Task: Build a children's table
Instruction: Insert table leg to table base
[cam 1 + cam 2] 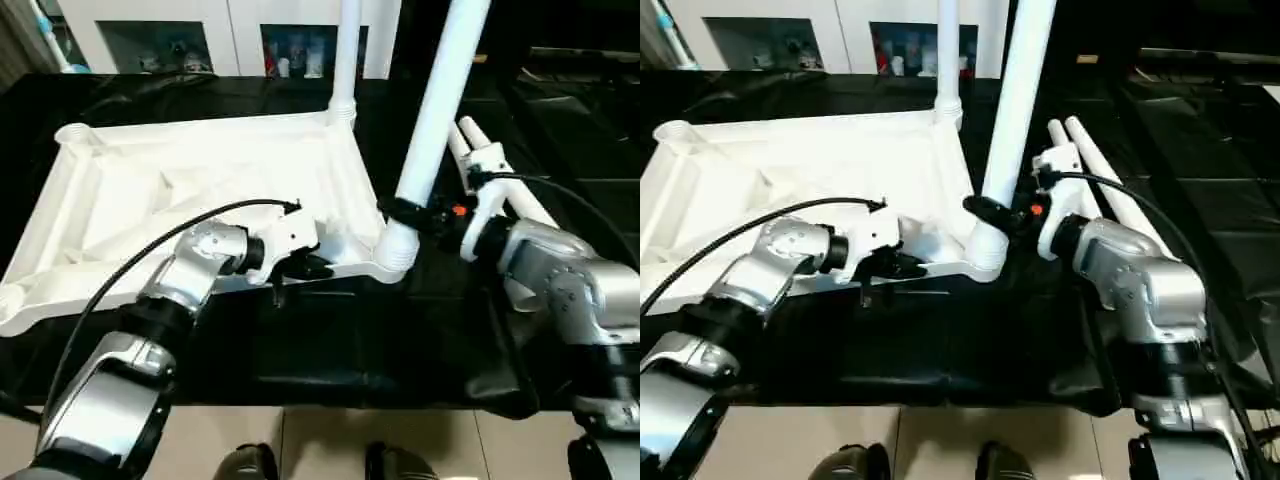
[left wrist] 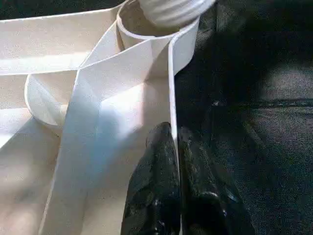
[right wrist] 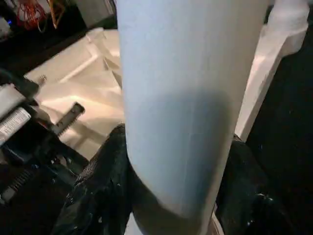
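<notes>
The white table top point(image 1: 180, 180) lies upside down on black cloth, ribbed underside up. One tapered leg point(image 1: 347, 50) stands in its far right corner socket. A second leg point(image 1: 435, 110) stands tilted in the near right socket point(image 1: 395, 255). My right gripper point(image 1: 405, 212) is shut around this leg just above the socket, and its fingers point(image 3: 98, 186) wrap both sides of it. My left gripper point(image 1: 305, 266) is shut on the top's near rim point(image 2: 172, 88), one finger on each side of the thin wall. Two loose legs point(image 1: 527, 205) lie to the right, behind my right wrist.
A white glass-door cabinet point(image 1: 180, 30) stands at the back. Black cloth point(image 1: 330, 350) covers the work surface and hangs over its near edge. Below it lie beige floor tiles point(image 1: 320, 440) and my feet point(image 1: 245, 462).
</notes>
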{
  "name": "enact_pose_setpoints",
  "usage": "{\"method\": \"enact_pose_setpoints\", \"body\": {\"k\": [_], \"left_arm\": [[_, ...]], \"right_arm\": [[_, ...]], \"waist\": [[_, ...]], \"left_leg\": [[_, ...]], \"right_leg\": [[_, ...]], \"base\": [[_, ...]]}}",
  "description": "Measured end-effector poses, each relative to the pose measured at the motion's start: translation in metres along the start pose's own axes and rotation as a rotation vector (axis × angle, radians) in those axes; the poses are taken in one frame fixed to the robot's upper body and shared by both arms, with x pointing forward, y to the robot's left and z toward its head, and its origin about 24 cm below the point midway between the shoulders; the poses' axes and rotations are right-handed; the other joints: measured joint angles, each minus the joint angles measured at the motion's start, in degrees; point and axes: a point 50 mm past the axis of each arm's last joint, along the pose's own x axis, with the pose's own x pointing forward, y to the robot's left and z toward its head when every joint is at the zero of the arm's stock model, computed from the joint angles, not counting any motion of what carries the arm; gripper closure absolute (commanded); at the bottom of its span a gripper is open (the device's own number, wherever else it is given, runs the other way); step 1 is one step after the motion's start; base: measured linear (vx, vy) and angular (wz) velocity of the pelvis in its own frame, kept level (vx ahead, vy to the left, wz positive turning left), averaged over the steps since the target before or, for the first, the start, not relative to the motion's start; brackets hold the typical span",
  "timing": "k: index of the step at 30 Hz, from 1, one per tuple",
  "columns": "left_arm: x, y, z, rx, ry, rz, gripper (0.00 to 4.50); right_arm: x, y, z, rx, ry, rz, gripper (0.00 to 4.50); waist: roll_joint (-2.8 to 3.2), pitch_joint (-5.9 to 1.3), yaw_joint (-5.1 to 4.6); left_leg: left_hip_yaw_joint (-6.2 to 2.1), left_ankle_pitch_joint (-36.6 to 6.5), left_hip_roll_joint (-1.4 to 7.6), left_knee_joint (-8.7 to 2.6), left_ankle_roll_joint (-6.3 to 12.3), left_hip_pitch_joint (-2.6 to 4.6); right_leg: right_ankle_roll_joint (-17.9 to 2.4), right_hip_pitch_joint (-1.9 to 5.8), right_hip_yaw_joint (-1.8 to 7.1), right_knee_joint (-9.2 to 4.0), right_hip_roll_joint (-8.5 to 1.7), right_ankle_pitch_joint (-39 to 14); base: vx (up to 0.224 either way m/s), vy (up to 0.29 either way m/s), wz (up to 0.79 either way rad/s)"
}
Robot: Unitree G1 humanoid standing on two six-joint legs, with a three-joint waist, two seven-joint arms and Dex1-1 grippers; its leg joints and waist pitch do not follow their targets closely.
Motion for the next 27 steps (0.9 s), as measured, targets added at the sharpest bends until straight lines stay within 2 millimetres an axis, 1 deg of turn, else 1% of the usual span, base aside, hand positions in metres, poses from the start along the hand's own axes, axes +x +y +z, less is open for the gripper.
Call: {"method": "enact_pose_setpoints", "body": {"k": [6, 12, 18, 27], "left_arm": [[-0.001, 0.0, 0.0, -0.001, 0.003, 0.003, 4.5], [-0.002, 0.0, 0.0, 0.002, 0.004, 0.005, 4.5], [-0.003, 0.0, 0.0, 0.002, 0.005, 0.008, 4.5], [-0.004, 0.0, -0.001, 0.002, 0.005, 0.016, 4.5]], "right_arm": [[0.006, -0.002, 0.0, -0.019, 0.0, 0.011, 2.66], [0.01, -0.006, -0.003, 0.001, -0.021, 0.013, 2.66], [0.012, -0.011, -0.007, 0.034, -0.057, 0.006, 2.66], [0.013, -0.013, -0.012, 0.065, -0.096, 0.01, 2.66]], "waist": [[-0.16, 0.09, -0.14], [-0.23, 0.12, -0.2], [-0.28, 0.15, -0.33], [-0.38, 0.21, -0.43]], "left_leg": [[0.0, 0.0, 0.0, 0.0, 0.0, 0.0], [0.0, 0.0, 0.0, -0.08, -0.01, 0.01], [0.0, 0.0, 0.0, -0.1, -0.01, 0.03], [0.0, 0.0, 0.0, -0.21, -0.02, 0.06]], "right_leg": [[0.0, 0.0, 0.0, 0.0, 0.0, 0.0], [0.0, -0.01, 0.0, -0.05, 0.0, 0.0], [0.1, -0.01, 0.01, -0.05, 0.0, 0.0], [0.3, -0.04, 0.0, -0.09, 0.0, -0.2]], "base": [[0.0, 0.0, 0.0], [0.0, 0.0, 0.0], [0.0, 0.0, 0.0], [0.0, 0.0, 0.0]]}}
